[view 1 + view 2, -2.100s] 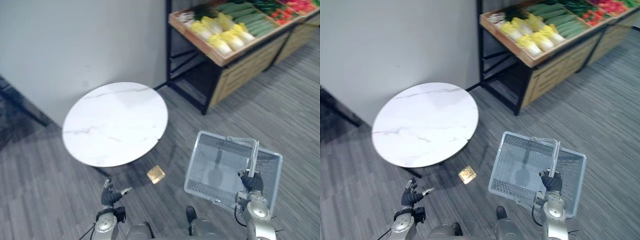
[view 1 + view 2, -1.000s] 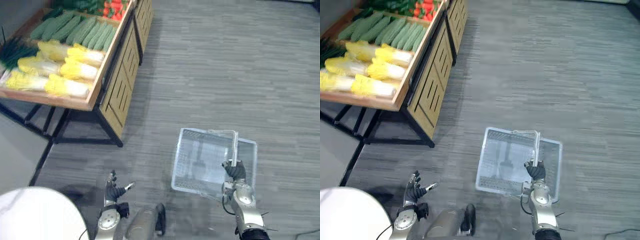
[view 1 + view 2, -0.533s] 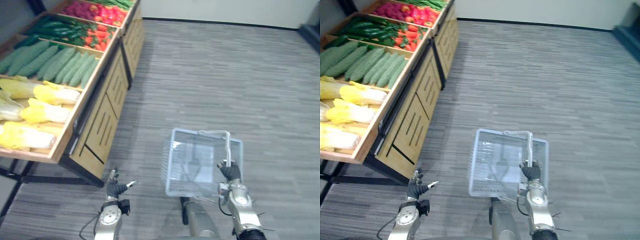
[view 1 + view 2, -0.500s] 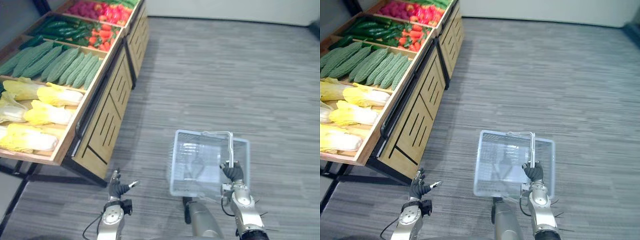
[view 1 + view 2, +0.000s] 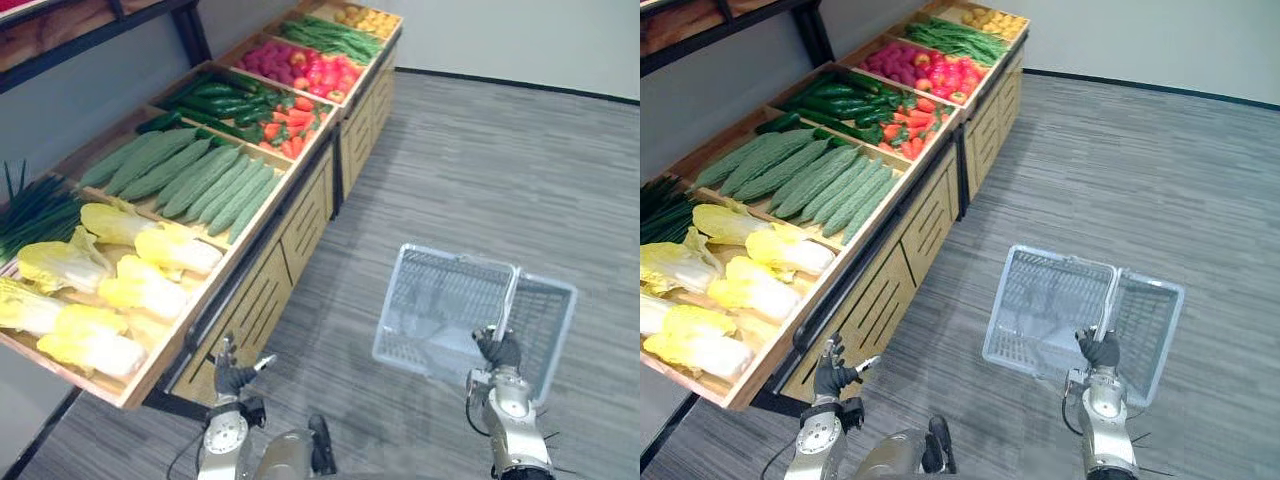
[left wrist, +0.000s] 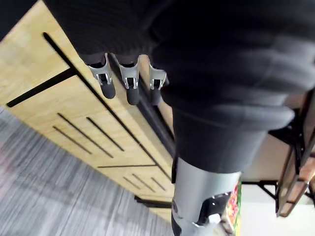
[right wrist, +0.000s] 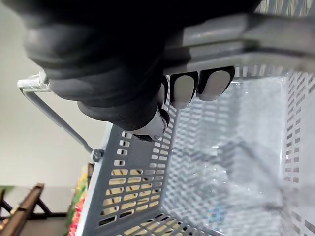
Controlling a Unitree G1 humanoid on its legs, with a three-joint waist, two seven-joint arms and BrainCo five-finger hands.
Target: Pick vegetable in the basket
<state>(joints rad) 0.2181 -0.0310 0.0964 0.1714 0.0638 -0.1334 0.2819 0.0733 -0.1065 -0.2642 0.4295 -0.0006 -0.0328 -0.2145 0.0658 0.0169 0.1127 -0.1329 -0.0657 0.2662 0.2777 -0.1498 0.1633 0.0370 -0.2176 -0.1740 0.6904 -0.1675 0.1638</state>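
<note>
Now, right hand (image 5: 497, 351) gripping basket handle (image 5: 508, 300), left hand (image 5: 235, 379) relaxed

The vegetable shelf (image 5: 300, 235) stands left of the basket (image 5: 430, 290), somewhat apart.

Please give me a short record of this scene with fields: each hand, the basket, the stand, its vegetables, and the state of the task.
right hand: fingers curled round the handle, carrying the basket
left hand: open, holds nothing, low in front of the stand
basket: grey mesh, empty, over the floor, apart from the stand
stand: wooden, on the robot's left
vegetables: yellow cabbages nearest, then green gourds, dark cucumbers and red vegetables farther
task state: no vegetable in the basket yet
</note>
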